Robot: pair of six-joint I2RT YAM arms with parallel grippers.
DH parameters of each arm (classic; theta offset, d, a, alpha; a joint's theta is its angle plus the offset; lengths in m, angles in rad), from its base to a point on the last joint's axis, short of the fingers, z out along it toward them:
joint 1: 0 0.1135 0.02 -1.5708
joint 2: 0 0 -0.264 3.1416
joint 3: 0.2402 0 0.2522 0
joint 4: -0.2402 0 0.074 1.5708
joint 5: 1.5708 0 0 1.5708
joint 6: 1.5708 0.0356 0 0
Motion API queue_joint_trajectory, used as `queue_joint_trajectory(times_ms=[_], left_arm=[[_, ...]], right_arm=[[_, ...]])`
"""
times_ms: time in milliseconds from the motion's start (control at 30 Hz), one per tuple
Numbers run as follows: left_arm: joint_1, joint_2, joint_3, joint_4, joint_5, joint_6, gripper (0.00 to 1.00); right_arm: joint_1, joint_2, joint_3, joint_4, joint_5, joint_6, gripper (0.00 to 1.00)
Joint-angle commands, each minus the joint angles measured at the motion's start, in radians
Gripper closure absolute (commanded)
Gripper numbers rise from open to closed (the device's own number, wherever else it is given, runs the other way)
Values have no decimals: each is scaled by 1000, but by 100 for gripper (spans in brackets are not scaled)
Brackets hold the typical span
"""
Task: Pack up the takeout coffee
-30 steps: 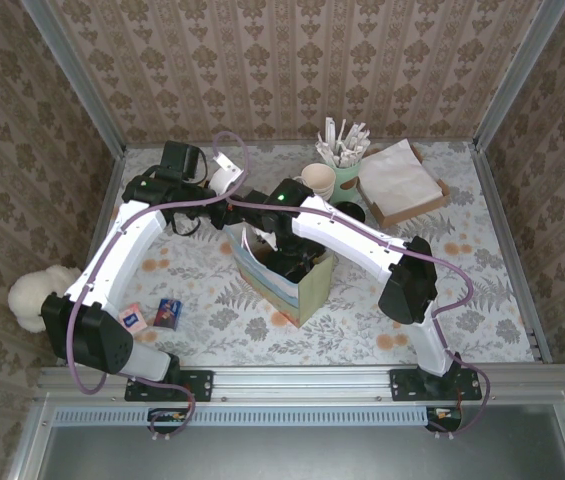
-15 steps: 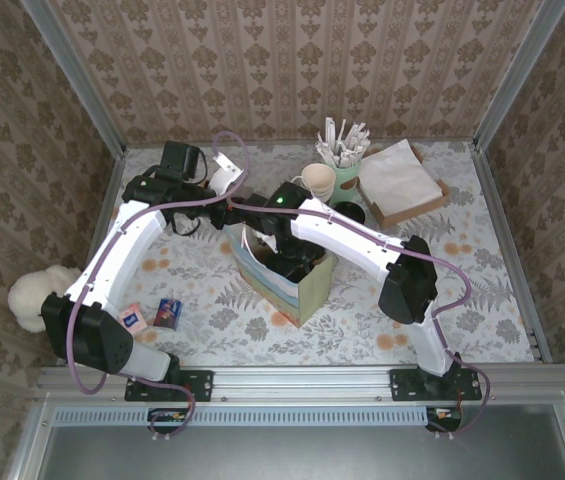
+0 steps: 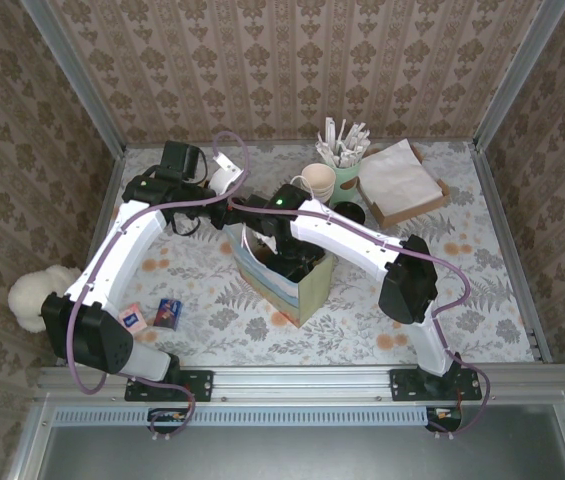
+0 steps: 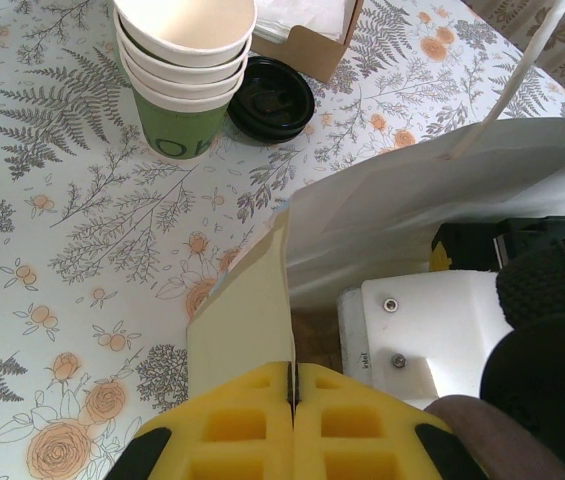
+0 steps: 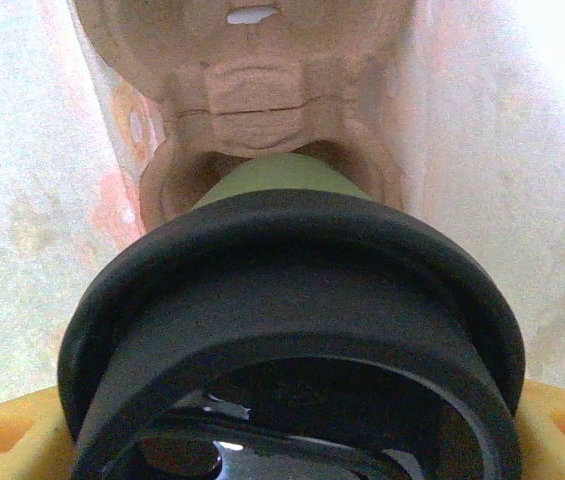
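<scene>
Right wrist: black-lidded cup (image 5: 292, 300) in right fingers' (image 5: 2, 440) grip, over pulp carrier (image 5: 252, 90) inside bag (image 5: 502, 180); left fingers (image 4: 232, 430) together on bag rim.

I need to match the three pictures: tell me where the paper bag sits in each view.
Top external: paper bag, table centre, upright.
Left wrist: centre-right, rim pinched by the left pincer.
Right wrist: pale walls either side of the lidded cup.
Shared landmark: cup stack beyond the bag, top and left wrist.
</scene>
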Motion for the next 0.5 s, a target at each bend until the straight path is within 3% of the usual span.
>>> queue_joint_trajectory(times_ms=[0, 467], left_arm=[[-9, 2, -6, -8, 37, -7, 100], [-10, -1, -6, -4, 43, -9, 100]], right_arm=[[-5, 4, -25, 9, -7, 10, 42], [-7, -14, -46, 11, 3, 10, 42]])
